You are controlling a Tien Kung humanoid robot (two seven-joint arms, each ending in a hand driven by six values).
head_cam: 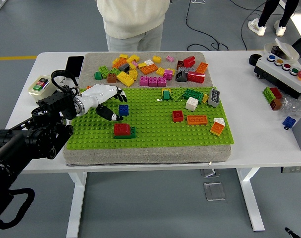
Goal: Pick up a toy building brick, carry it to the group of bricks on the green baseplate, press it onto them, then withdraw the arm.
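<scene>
The black left arm (26, 144) comes in from the lower left corner, its white left hand (98, 96) stretched low over the back-left part of the green baseplate (155, 134). Its fingers are loosely spread and grip nothing; the dark fingertips (115, 117) sit just beside a blue brick (123, 109). Nearer the table edge, a red brick on a green one (123, 130) stands on the plate. The hand covers the studs under it. Farther back, a heap of loose bricks (150, 69) lies on the grey mat. A person (133, 22) stands beyond, cut off at the top. No writing is readable anywhere.
</scene>
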